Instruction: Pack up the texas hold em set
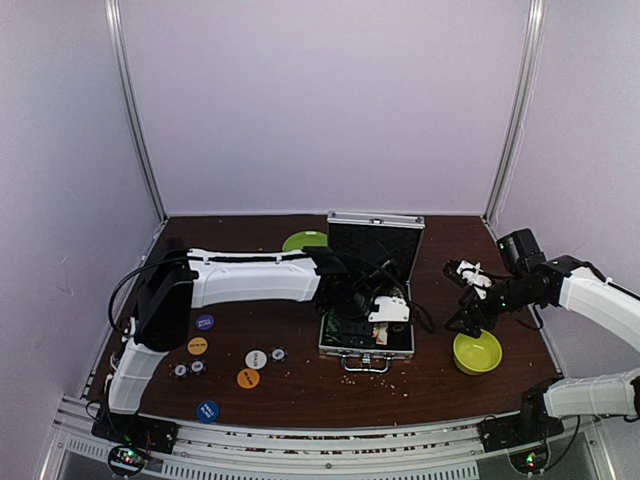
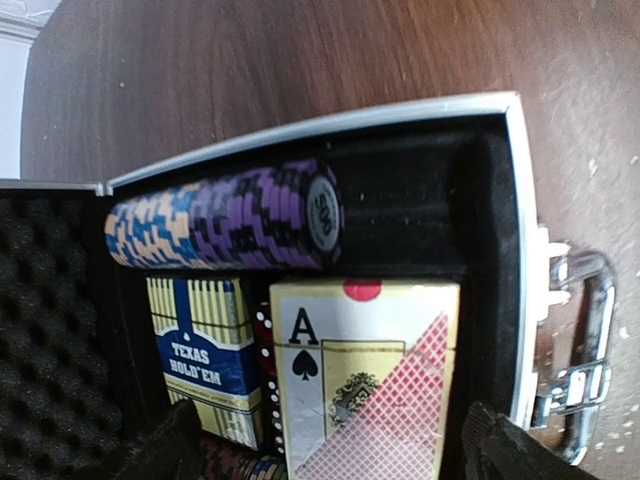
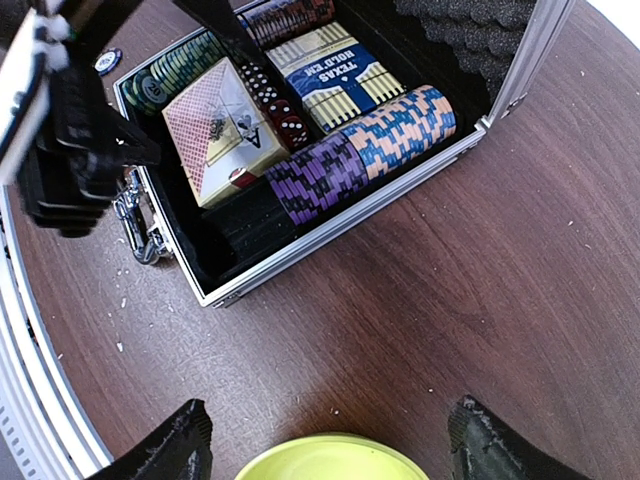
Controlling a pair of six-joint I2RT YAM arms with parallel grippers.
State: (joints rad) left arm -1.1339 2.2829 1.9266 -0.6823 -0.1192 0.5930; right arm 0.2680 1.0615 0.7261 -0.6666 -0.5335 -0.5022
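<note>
Nearest the overhead camera, the left arm (image 1: pixel 250 278) and right arm (image 1: pixel 590 295) rise from the near edge of the tabletop (image 1: pixel 430 395). The left arm reaches across to the silver case (image 1: pixel 375 245), which stands open mid-tabletop, its lid upright toward the far edge and a green plate (image 1: pixel 303 240) just behind its left side. The left gripper (image 2: pixel 335 445) hovers over the case's handle end, jaws spread wide astride the ace deck (image 2: pixel 365 380), gripping nothing. The right gripper (image 3: pixel 330 435), jaws likewise wide and empty, hangs above the yellow-green bowl (image 3: pixel 330 460) near the right edge. Inside the case the ace deck lies beside the blue deck (image 2: pixel 200 365), red dice (image 3: pixel 275 100) between them, and a row of chips (image 2: pixel 225 215) fills only part of its slot. Loose button discs (image 1: pixel 248 378) and a few stray chips (image 1: pixel 188 369) lie toward the near left corner, well apart from the case. The ace deck looks slightly proud of its bay; if so, the lid may not shut. The chip row, unsupported at one end, could topple if a finger brushes it, and a sweep toward the discs risks knocking the lid.
</note>
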